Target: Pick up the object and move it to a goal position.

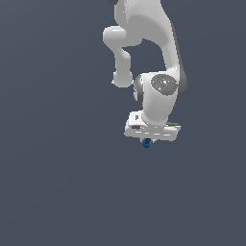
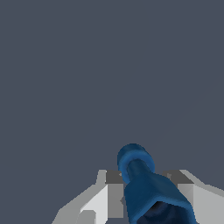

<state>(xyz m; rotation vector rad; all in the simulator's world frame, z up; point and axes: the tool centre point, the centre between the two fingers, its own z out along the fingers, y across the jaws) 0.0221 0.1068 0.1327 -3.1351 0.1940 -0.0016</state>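
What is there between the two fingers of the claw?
The blue object sits between the claw fingers, filling the gap. The wrist view shows this; in the exterior view it only peeks out below.

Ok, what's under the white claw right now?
The small dark blue blocky object pokes out just below the white claw, held between its fingers in the wrist view. Beneath that, only plain grey background. The claw body hides the object's upper part in the exterior view.

Flat grey-blue ground [image 1: 57, 192], the same all over.

It fills both views as one even slate tone, no edge or seam showing, and whether the small blue piece under the arm touches it cannot be told.
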